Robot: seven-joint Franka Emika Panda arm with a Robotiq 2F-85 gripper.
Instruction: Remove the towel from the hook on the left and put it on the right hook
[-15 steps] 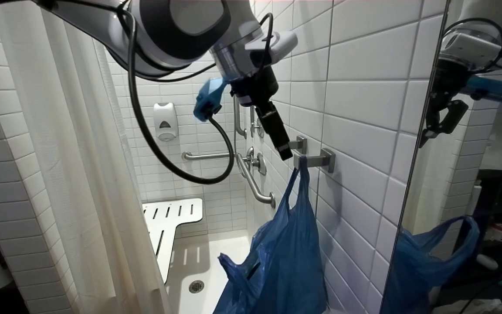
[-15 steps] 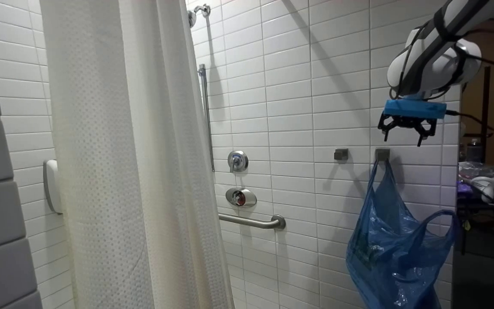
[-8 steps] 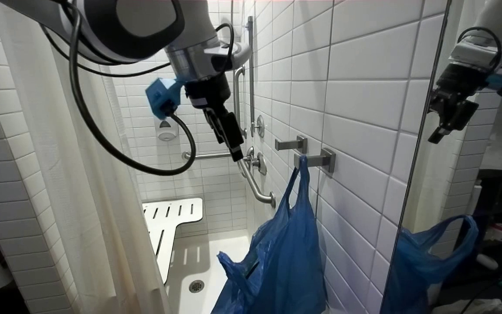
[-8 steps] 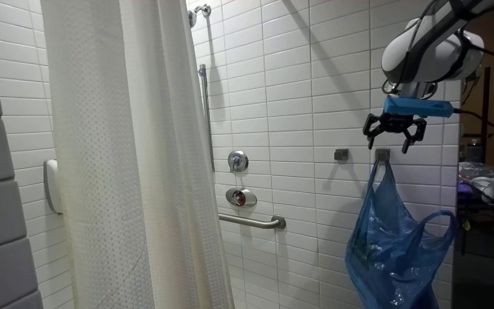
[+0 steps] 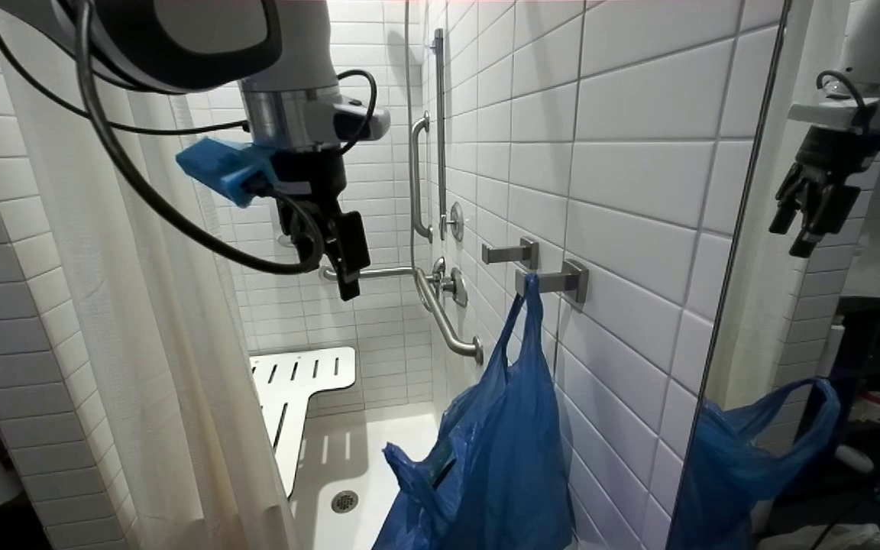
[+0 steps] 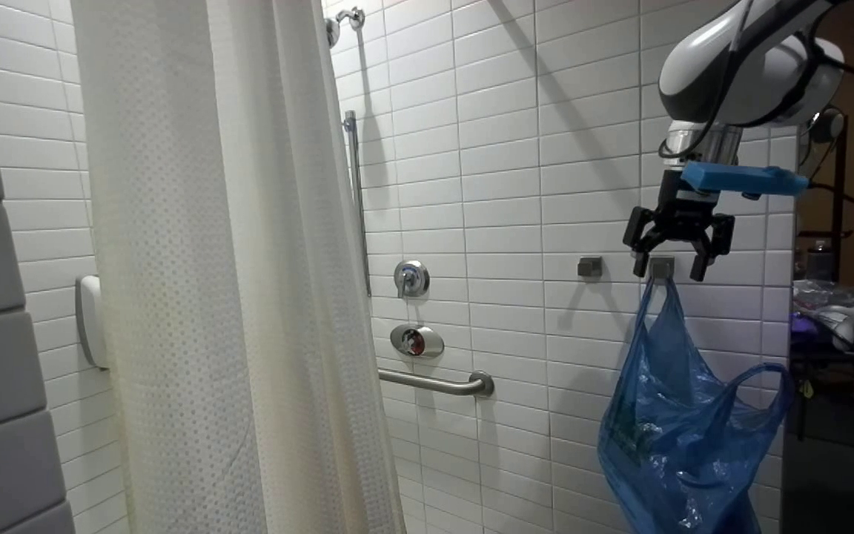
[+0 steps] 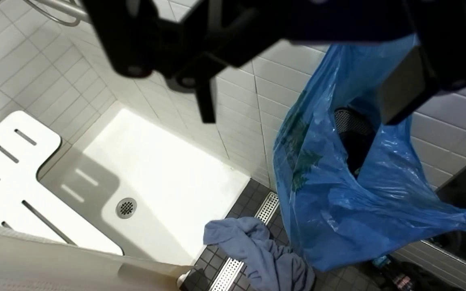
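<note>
The slate grey-blue towel (image 7: 261, 254) lies crumpled on the dark tile floor in the wrist view. It is out of view in both exterior views. The left hook (image 6: 589, 268) is bare; it also shows in an exterior view (image 5: 507, 253). The right hook (image 6: 662, 265) holds a royal-blue bag (image 6: 686, 437) by one handle. My gripper (image 6: 669, 270) is open and empty, fingers pointing down. It is out from the wall, apart from the hooks, as an exterior view (image 5: 331, 279) shows. In the wrist view its fingers (image 7: 301, 117) are wide apart, with the bag behind the right one.
A white shower curtain (image 6: 242, 297) hangs at one side. A white slatted seat (image 5: 310, 374), a grab bar (image 5: 448, 328) and a floor drain (image 7: 126, 208) are in the shower. A mirror (image 5: 814, 321) is on the near wall. Dark items (image 7: 399, 275) lie below the bag.
My gripper has moved away from the wall and hooks, and a little lower. It has turned to point more straight down. The bag stays on the right hook.
</note>
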